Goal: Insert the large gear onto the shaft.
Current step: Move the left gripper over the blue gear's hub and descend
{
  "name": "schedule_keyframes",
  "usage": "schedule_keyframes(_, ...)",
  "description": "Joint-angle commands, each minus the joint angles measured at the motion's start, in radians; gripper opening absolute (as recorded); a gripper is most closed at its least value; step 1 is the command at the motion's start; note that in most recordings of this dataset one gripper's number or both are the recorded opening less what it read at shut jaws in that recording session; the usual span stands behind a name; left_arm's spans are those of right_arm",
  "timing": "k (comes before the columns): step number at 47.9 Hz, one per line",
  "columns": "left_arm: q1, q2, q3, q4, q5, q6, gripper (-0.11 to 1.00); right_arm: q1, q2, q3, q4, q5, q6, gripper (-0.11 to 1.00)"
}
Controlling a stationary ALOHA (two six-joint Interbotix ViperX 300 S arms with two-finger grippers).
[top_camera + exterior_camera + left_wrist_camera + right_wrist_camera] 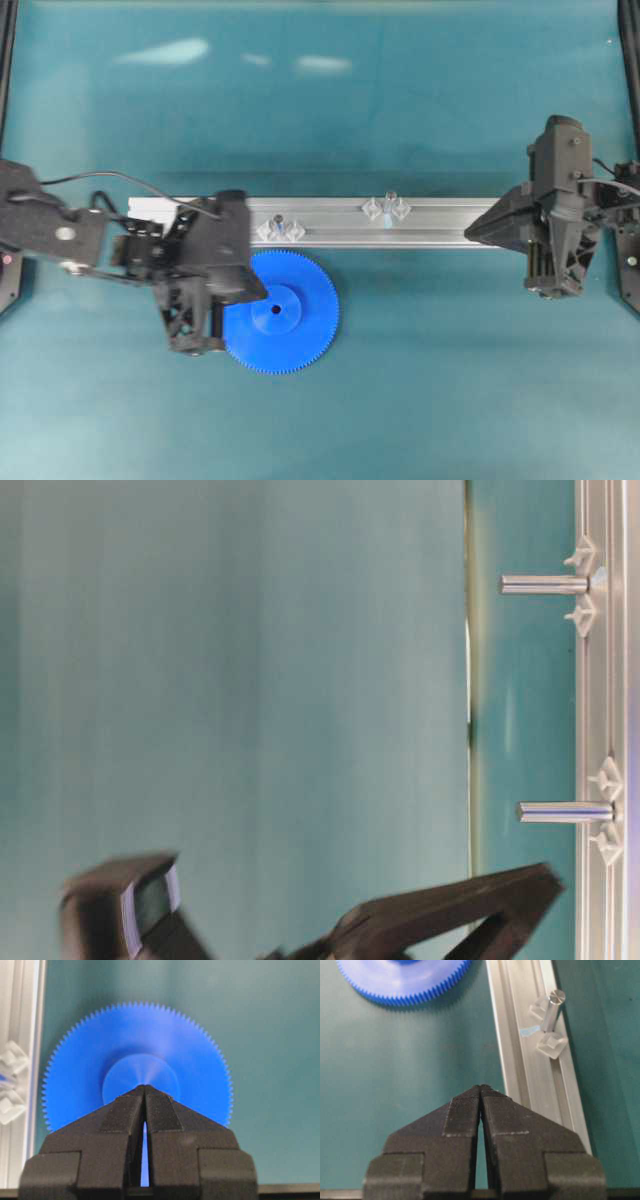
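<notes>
Hovering over the large gear [137, 1067], left gripper [144, 1087] pressed together, empty — descending thus risks shoving it; shaft [279, 222] choice seemingly unsettled.

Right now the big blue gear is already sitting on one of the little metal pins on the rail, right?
No. The gear lies flat on the green table, just in front of the rail, not on a pin. The overhead view shows both pins standing bare on the rail.
</notes>
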Motion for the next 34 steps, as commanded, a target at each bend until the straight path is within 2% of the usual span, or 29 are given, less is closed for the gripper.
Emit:
schedule_keyframes(1, -0.005, 0.023, -0.061, 0.003, 0.055, 0.005, -0.01, -0.003, 0.014, -0.028, -0.002, -0.003, 0.006, 0.08)
schedule_keyframes(14, -0.005, 0.117, -0.163, 0.003, 0.219, 0.054, -0.01, -0.005, 0.052, -0.032, -0.002, -0.003, 0.005, 0.08)
schedule_keyframes(23, -0.005, 0.169, -0.212, 0.003, 0.253, 0.091, -0.01, -0.005, 0.06, -0.032, -0.002, -0.003, 0.005, 0.08)
schedule_keyframes(34, -0.005, 0.193, -0.241, 0.003, 0.279, 0.1, -0.01, -0.003, 0.061, -0.032, -0.002, -0.008, 0.005, 0.08)
